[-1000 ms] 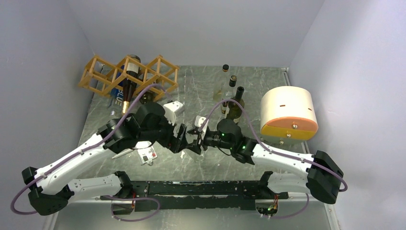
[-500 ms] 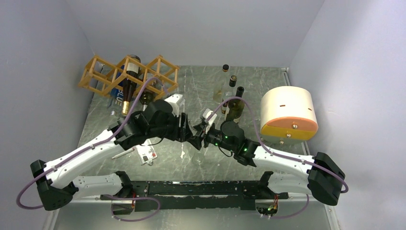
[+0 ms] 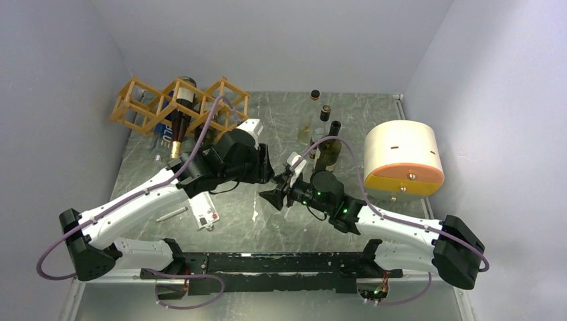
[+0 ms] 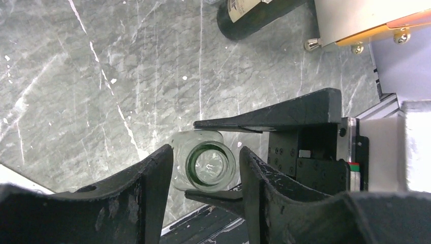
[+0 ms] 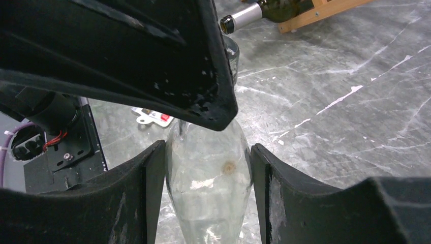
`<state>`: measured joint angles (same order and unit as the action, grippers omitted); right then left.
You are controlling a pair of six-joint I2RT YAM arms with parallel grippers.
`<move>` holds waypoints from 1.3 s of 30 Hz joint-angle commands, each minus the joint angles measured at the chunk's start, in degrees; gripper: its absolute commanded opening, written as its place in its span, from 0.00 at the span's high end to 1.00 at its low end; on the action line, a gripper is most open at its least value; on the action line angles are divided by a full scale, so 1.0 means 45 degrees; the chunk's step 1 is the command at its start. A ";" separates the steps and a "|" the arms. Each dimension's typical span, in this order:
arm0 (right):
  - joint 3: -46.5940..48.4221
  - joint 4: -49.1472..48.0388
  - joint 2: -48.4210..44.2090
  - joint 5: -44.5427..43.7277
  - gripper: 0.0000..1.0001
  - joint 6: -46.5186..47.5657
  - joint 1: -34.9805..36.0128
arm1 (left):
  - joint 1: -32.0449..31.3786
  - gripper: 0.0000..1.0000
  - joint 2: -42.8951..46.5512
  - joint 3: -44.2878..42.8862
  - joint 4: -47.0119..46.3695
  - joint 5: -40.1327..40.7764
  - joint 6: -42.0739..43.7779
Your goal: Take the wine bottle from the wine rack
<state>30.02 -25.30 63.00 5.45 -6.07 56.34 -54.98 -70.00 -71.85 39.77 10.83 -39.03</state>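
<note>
Two grips on one clear glass bottle [image 4: 206, 165]: left jaws pinch its mouth, right jaws its body. Dark wine bottle [image 3: 182, 110] sits in orange-brown wooden rack [image 3: 202, 101], well beyond left jaws.

Clear bottle [image 5: 208, 173]: top hidden behind finger of left gripper [image 4: 206, 160], base cut off by lower edge; barely discernible from above. Whether left fingers [image 4: 152, 193] touch neck: unclear. Dark bottle [image 4: 254, 12]: cut off by top edge

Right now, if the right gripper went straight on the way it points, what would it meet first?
Probably the left gripper, its finger crossing the held clear bottle just ahead; depth is unclear.
</note>
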 commanded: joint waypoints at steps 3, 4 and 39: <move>-0.0092 -0.0235 -0.0290 -0.0250 0.79 -0.0330 0.0020 | -0.0045 0.62 -0.0384 -0.0425 -0.0626 -0.0093 0.0457; -0.0082 -0.0161 -0.0280 -0.0281 0.78 -0.0410 0.0030 | -0.0047 0.69 -0.0417 -0.0510 -0.0570 -0.0074 0.0530; 0.2130 0.1162 0.2104 0.0139 0.33 -0.0053 0.0022 | -0.0039 0.84 -0.0012 -0.1035 -0.0113 -0.0873 0.3165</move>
<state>38.24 -15.46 70.91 5.21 -6.20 56.49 -54.98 -72.20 -74.85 42.28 8.47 -25.69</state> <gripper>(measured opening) 0.732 0.368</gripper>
